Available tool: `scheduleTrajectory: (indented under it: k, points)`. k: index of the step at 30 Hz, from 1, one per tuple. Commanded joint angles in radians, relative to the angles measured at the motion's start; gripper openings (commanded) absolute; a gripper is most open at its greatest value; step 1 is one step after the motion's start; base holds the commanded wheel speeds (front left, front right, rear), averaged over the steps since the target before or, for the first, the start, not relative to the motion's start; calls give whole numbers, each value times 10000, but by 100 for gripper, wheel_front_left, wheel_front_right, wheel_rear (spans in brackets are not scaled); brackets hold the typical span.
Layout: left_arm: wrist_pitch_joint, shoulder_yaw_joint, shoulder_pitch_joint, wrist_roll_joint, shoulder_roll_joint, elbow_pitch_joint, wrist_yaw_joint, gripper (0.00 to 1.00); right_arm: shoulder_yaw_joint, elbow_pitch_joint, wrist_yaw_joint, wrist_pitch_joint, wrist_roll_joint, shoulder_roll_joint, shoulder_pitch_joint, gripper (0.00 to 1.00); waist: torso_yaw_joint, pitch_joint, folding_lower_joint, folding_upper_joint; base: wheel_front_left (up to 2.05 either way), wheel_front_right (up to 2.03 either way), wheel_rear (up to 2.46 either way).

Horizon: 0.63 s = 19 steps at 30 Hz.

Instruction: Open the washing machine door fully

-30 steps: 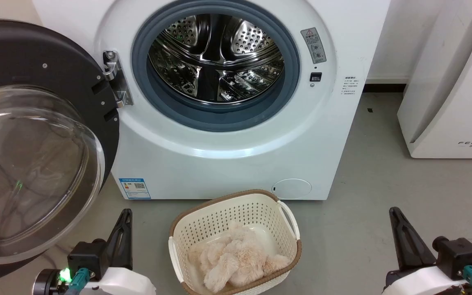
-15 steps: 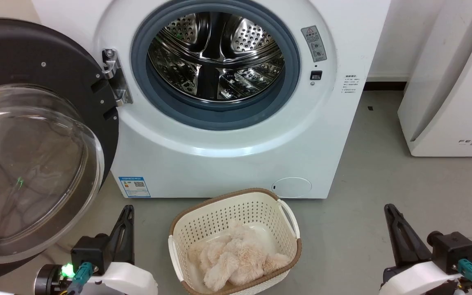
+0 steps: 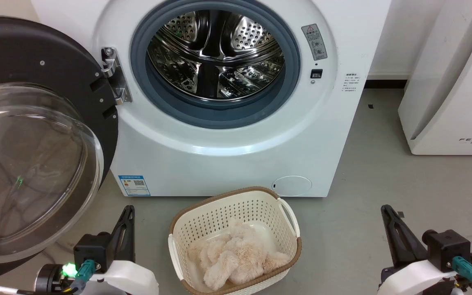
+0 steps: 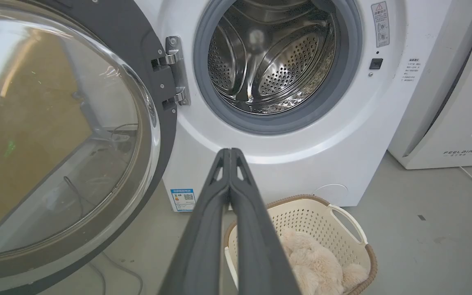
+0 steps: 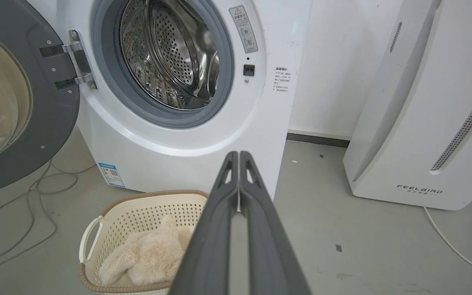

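The washing machine door (image 3: 35, 53), a black disc with a bulging clear glass bowl, stands swung wide to the left on its metal hinge (image 3: 113, 76); it also appears as the door (image 4: 154, 49) and the door (image 5: 51, 114). The steel drum (image 3: 215, 53) lies open behind its grey ring. My left gripper (image 3: 128, 209) is shut and empty at the lower left, just below the door's rim and apart from it; the left gripper (image 4: 230, 151) has its tips pressed together. At the lower right my right gripper (image 3: 384, 208) is shut and empty, as the right gripper (image 5: 239, 153) confirms.
A cream perforated basket (image 3: 289, 221) holding a fluffy beige cloth (image 3: 236, 258) stands on the grey floor in front of the machine, between my arms. A white appliance (image 3: 449, 82) stands to the right. Cables (image 5: 35, 188) trail on the floor under the door.
The head view has shifted slightly, so the machine sits a little higher in the frame. Both grippers stay shut and low, the right one a bit further left.
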Motion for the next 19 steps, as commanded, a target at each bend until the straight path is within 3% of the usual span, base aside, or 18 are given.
scheduleTrajectory:
  k: [1,19]
  points:
    - [50,-18,-141,119,8,-62,54,0,27,-57,7,53,-45,27,-180,0,0,3,0,-1,0,0,0]
    - [419,-120,-203,252,8,-166,198,0,106,-94,8,423,-264,32,-291,0,0,81,0,-1,0,0,0]
